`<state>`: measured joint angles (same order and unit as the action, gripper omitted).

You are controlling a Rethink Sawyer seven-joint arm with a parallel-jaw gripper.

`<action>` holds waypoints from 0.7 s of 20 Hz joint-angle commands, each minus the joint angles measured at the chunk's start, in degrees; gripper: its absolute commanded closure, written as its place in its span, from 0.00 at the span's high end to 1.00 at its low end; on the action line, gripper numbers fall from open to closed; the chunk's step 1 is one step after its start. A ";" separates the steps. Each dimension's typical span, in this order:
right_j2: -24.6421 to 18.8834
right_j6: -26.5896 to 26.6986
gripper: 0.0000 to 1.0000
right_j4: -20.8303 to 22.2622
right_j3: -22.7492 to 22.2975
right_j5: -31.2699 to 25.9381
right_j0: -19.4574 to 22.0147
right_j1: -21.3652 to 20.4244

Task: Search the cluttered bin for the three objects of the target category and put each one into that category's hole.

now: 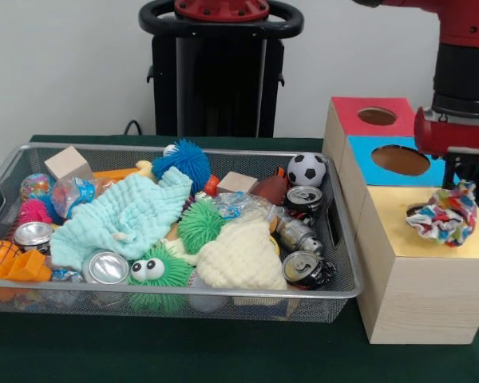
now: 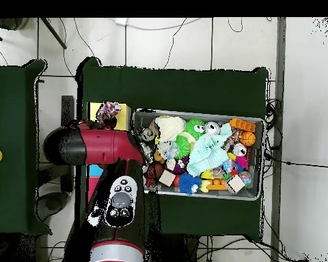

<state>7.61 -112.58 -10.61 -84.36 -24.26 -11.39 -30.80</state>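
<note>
The bin is a wide wire-mesh tray full of clutter; it also shows in the overhead view. In it lie a light-blue cloth, a cream knitted cloth, fuzzy balls, cans and wooden blocks. To its right stand three wooden boxes, topped red, blue and yellow. The red and blue tops each show a round hole. A multicoloured cloth is over the yellow top, also seen from overhead. My gripper holds this cloth by its top.
A soccer ball, a blue spiky ball, a green fuzzy toy with eyes and an open can lie in the bin. The table is covered in dark green cloth. My red arm reaches over the boxes.
</note>
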 commanded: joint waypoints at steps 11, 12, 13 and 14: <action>-2.69 -7.29 0.00 1.03 -8.71 -5.66 -2.85 -1.88; -2.60 -7.38 0.00 1.02 -8.59 -5.54 -2.98 -1.70; -2.51 -7.48 0.00 1.01 -8.46 -5.42 -3.10 -1.52; -2.37 -7.62 0.00 1.01 -8.33 -5.39 -3.29 -1.42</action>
<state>7.61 -112.58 -10.57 -87.45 -26.36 -14.98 -33.73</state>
